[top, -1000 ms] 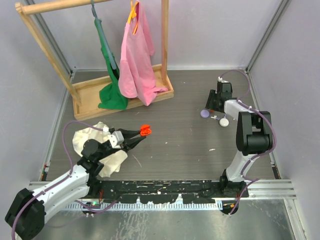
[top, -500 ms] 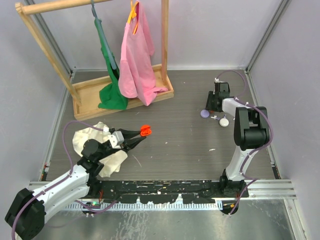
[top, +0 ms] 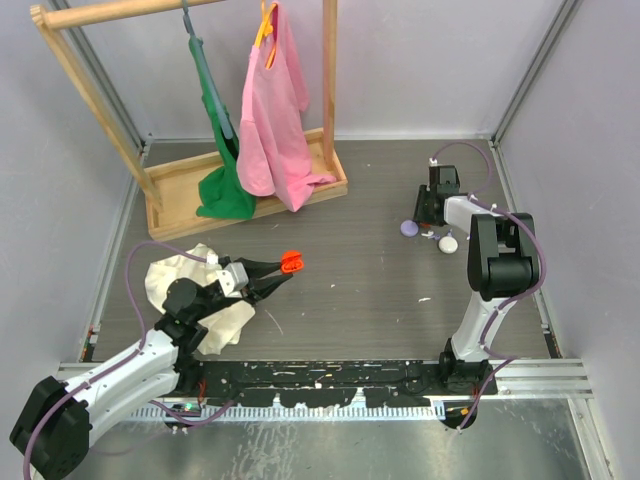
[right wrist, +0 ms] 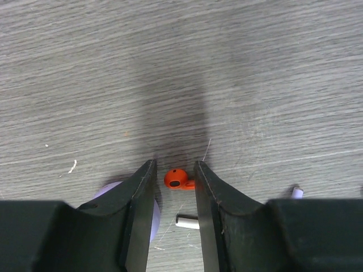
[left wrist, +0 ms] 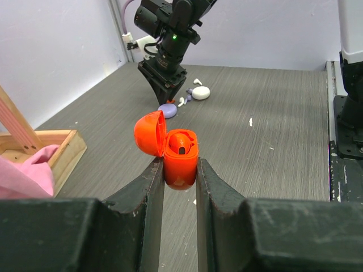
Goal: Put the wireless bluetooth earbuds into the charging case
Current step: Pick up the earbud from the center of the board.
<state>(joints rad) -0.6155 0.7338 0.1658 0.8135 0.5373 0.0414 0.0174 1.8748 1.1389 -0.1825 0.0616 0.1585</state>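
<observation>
Three small cases are in view, one orange, one lavender and one white. Of loose earbuds I count one orange, two white and two lavender.

The left gripper (left wrist: 180, 170) is clamped on the orange case (left wrist: 180, 158), a finger pressed to each side and the case held clear of the table (top: 360, 290). Its lid (left wrist: 148, 133) is hinged back to the hand's left. A dark shape sits in the one socket that shows, and I cannot tell what it is.

Well ahead of that hand, the right gripper (right wrist: 174, 170) points down at the table with its jaws narrow. They straddle the orange earbud (right wrist: 178, 179), with a sliver of gap on one side, so no grip shows yet.

The lavender case (left wrist: 168, 110) lies just to this hand's left, closed and partly hidden behind a finger. The two white earbuds (left wrist: 182, 102) lie near the fingertips on the other side, outside any case. The white case (left wrist: 201, 93) sits beyond them, closed. These bits crowd the orange earbud — a white stem lies just beside it.

Behind the left hand there is a crumpled cream cloth (top: 180, 275). To that hand's left stands a wooden rack (top: 250, 185) with one green garment (top: 222, 150) and one pink garment (top: 272, 120) hanging from its rail.
</observation>
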